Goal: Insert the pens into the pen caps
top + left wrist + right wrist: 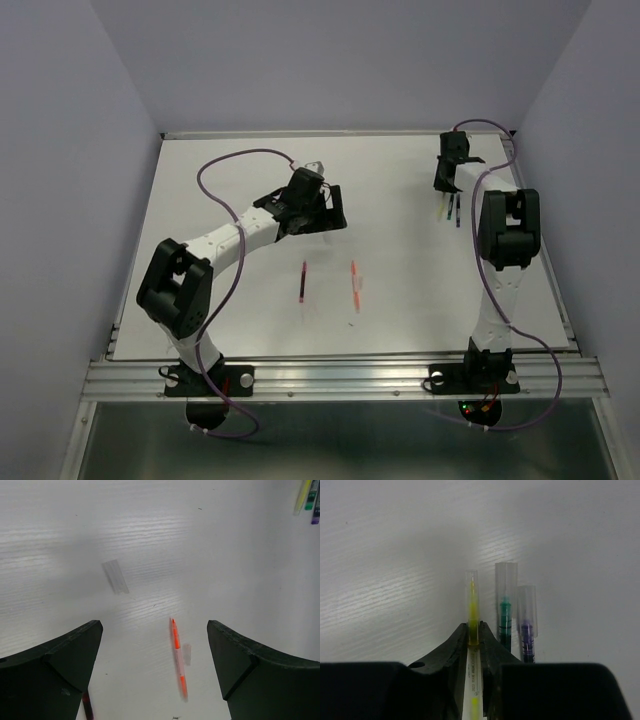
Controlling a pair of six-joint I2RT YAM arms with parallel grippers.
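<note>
While pinching the yellow pen [472, 611] between narrowly set fingers, reaching with the right gripper [473, 639] over the far right part of the table [400, 200]. Holding that pen pointing away from the wrist camera, with its tip sitting inside a clear cap [471, 582]. Noting faint grey print on the pale barrel between the fingers, too blurred for reading.

Finding the green pen [505, 622] and the dark blue pen [527, 640] just right of the yellow one, lying side by side on the table. Seeing each with its tip under its own clear tube: the green pen's cap [506, 580] reaching farther forward, the blue pen's cap [526, 605] ending shorter.

Hanging with the left gripper [155, 626] above the middle of the table, with fingers spread wide and gripping nothing. Looking down between them at the orange-red pen [177, 655], lying flat and uncapped. Spotting a loose cap [187, 654] just beside its middle, without being able to tell whether touching or apart. Spotting a second loose cap [115, 576] farther off and to the left, well apart from every pen. Catching the maroon pen [302, 281] lying near the orange-red one on its left, roughly parallel, with only its end showing at the bottom edge of the left wrist view.
</note>
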